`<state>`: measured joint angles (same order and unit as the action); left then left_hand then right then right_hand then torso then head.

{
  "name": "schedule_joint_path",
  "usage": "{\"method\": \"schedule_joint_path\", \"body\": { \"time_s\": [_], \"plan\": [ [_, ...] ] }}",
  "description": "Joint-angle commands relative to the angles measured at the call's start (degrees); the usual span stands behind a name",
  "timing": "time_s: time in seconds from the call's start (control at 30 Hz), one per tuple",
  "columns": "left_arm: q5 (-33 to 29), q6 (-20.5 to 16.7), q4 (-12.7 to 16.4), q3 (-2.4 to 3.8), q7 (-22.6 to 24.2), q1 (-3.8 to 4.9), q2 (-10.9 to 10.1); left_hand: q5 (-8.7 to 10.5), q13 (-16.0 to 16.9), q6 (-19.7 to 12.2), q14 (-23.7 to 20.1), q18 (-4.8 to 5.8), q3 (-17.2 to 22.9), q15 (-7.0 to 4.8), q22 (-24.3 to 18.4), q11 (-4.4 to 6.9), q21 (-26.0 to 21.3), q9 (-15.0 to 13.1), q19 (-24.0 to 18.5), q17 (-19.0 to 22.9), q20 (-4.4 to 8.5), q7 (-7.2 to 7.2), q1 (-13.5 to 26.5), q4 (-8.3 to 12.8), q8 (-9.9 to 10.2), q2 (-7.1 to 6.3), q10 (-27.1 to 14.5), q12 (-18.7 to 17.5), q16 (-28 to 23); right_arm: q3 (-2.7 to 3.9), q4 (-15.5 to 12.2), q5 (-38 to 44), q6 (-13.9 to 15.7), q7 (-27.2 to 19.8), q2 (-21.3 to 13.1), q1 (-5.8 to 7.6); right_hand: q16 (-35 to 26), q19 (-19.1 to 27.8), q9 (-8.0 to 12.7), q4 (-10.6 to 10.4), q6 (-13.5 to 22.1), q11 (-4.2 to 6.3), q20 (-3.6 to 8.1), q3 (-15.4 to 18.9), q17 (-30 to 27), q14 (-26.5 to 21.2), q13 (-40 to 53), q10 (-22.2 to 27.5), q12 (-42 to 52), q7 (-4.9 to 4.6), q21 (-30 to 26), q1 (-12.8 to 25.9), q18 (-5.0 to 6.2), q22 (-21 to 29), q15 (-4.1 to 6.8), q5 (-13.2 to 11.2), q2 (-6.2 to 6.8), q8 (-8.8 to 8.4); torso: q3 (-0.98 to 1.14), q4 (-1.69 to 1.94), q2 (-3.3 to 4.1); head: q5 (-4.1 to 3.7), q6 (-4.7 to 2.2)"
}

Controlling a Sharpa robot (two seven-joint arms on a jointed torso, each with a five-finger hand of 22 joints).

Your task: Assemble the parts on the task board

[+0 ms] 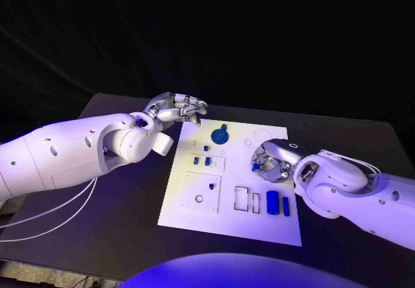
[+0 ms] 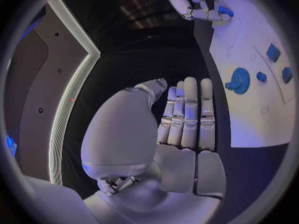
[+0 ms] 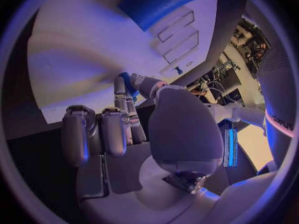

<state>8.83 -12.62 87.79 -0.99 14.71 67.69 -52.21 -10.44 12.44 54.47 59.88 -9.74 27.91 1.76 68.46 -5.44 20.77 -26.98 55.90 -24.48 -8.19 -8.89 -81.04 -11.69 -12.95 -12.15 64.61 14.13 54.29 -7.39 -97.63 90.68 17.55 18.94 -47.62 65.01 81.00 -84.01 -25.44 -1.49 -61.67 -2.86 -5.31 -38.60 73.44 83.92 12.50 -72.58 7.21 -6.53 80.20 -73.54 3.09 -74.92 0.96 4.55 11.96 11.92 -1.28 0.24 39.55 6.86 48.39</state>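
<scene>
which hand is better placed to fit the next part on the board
Probably the right hand: it hangs over the task board with a small blue part pinched in its fingers. The left hand holds nothing and sits off the board's far corner.

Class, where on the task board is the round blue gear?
In the head view, the round blue gear sits near the task board's far edge, just beside the left hand.

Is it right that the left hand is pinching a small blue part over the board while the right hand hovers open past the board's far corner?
No, the hands are swapped. In the head view the right hand pinches the small blue part over the board; the right wrist view shows blue between its fingers. The left hand hovers open past the far corner.
</scene>
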Motion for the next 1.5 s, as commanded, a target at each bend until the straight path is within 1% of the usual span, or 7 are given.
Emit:
{"method": "schedule_joint_path", "body": {
  "time_s": [0.03, 0.23, 0.53, 0.7, 0.87, 1.13, 1.5],
  "plan": [
    [-0.28, 0.96, 0.16, 0.04, 0.14, 0.02, 0.03, -0.15, 0.05, -0.45, 0.05, -0.61, -0.09, 0.35, -0.05, -0.16, -0.39, -0.05, -0.12, 0.05, -0.21, 0.09, 0.60, 0.32, 0.08, 0.06, -0.39, -0.30, -0.28, -0.03, -0.79, 1.28, 1.77, 0.28, -0.20, -0.12, 0.20, -2.36, -1.23, 0.17, -0.66, 0.14, 0.55, -0.41, 0.00, 2.55, 0.09, -0.43, -0.35, 0.21, 0.16, -0.43, -1.08, -12.46, 0.48, -0.07, -1.30, 0.82, -0.05, -0.01, -0.07, 0.01, 0.01],
    [-0.28, 0.98, 0.08, 0.04, 0.09, 0.02, 0.06, -0.16, 0.05, -0.46, 0.05, -0.61, -0.07, 0.34, -0.06, -0.15, -0.40, -0.05, -0.11, 0.05, -0.21, 0.09, 0.58, 0.35, 0.07, 0.08, -0.40, -0.29, -0.28, 0.09, -2.92, 1.40, 2.70, 0.21, -1.71, 0.23, 0.13, -2.32, -1.34, 0.25, -0.70, 0.15, 0.58, -0.48, -0.13, 2.52, 0.12, -0.43, -0.42, 0.22, 0.07, -0.45, -1.06, -12.44, 0.50, -0.10, -1.35, 0.93, -0.03, -0.02, -0.17, 0.03, -0.09],
    [-0.28, 1.07, -0.26, 0.03, 0.02, 0.02, 0.29, -0.19, 0.07, -0.48, 0.06, -0.63, 0.01, 0.33, -0.10, -0.14, -0.41, -0.07, -0.07, 0.05, -0.21, 0.11, 0.50, 0.46, 0.06, 0.14, -0.43, -0.29, -0.30, 0.58, -8.21, -0.58, 3.08, 0.15, -4.06, 2.13, 0.09, -2.30, -1.55, 0.25, -0.75, 0.12, 0.62, -0.45, -0.18, 2.51, 0.18, -0.43, -0.56, 0.23, 0.03, -0.23, -1.06, -12.42, 0.50, -0.33, -1.31, 1.11, -0.02, -0.03, -0.15, 0.29, -0.17],
    [-0.29, 1.14, -0.43, 0.03, 0.01, 0.02, 0.45, -0.19, 0.07, -0.48, 0.06, -0.63, 0.01, 0.33, -0.10, -0.14, -0.41, -0.07, -0.07, 0.05, -0.21, 0.11, 0.50, 0.46, 0.06, 0.14, -0.43, -0.29, -0.30, 0.68, -10.31, -1.99, 3.16, -0.33, -3.06, 2.41, 0.08, -2.30, -1.62, 0.22, -0.74, 0.11, 0.62, -0.44, -0.21, 2.50, 0.20, -0.45, -0.59, 0.24, 0.03, -0.11, -1.06, -12.42, 0.49, -0.38, -1.31, 1.17, -0.01, -0.03, -0.09, 0.59, -0.14],
    [-0.30, 1.25, -0.71, 0.03, 0.02, 0.02, 0.75, -0.21, 0.09, -0.51, 0.06, -0.63, 0.08, 0.32, -0.13, -0.14, -0.42, -0.08, -0.04, 0.05, -0.20, 0.10, 0.45, 0.55, 0.04, 0.20, -0.46, -0.29, -0.31, 0.61, -10.42, -2.42, 3.00, -1.30, 1.07, 1.52, 0.07, -2.26, -1.65, 0.21, -0.73, 0.11, 0.63, -0.44, -0.23, 2.50, 0.21, -0.45, -0.61, 0.25, -0.08, -0.07, -1.03, -12.39, 0.49, -0.38, -1.30, 1.18, 0.01, -0.02, -0.09, 0.84, -0.14],
    [-0.31, 1.36, -0.88, 0.02, -0.06, 0.01, 1.15, -0.21, 0.09, -0.51, 0.06, -0.63, 0.08, 0.32, -0.13, -0.14, -0.42, -0.08, -0.04, 0.05, -0.20, 0.10, 0.45, 0.55, 0.04, 0.20, -0.46, -0.29, -0.31, 0.18, -8.89, -0.83, 2.43, -3.28, 7.65, -1.25, -0.03, -2.14, -1.74, 0.24, -0.57, 0.12, 0.64, -0.51, -0.39, 2.46, 0.25, -0.44, -0.70, 0.24, -0.38, -0.02, -0.97, -12.31, 0.50, -0.23, -1.37, 1.19, -0.07, 0.12, -0.01, 1.09, -0.19],
    [-0.31, 1.43, -0.88, 0.02, -0.13, 0.01, 1.14, -0.21, 0.09, -0.51, 0.06, -0.63, 0.08, 0.32, -0.13, -0.14, -0.42, -0.08, -0.04, 0.05, -0.20, 0.10, 0.45, 0.55, 0.04, 0.20, -0.46, -0.29, -0.31, -0.31, -6.67, 0.28, 1.60, -3.88, 10.78, -3.72, -0.02, -2.13, -1.93, 0.43, -0.39, 0.14, 0.67, -0.61, -0.37, 2.47, 0.32, -0.44, -0.83, 0.23, -0.39, -0.05, -0.97, -12.30, 0.52, 0.15, -1.42, 1.27, -0.03, -0.07, -0.05, 1.90, 0.06]
  ]
}}
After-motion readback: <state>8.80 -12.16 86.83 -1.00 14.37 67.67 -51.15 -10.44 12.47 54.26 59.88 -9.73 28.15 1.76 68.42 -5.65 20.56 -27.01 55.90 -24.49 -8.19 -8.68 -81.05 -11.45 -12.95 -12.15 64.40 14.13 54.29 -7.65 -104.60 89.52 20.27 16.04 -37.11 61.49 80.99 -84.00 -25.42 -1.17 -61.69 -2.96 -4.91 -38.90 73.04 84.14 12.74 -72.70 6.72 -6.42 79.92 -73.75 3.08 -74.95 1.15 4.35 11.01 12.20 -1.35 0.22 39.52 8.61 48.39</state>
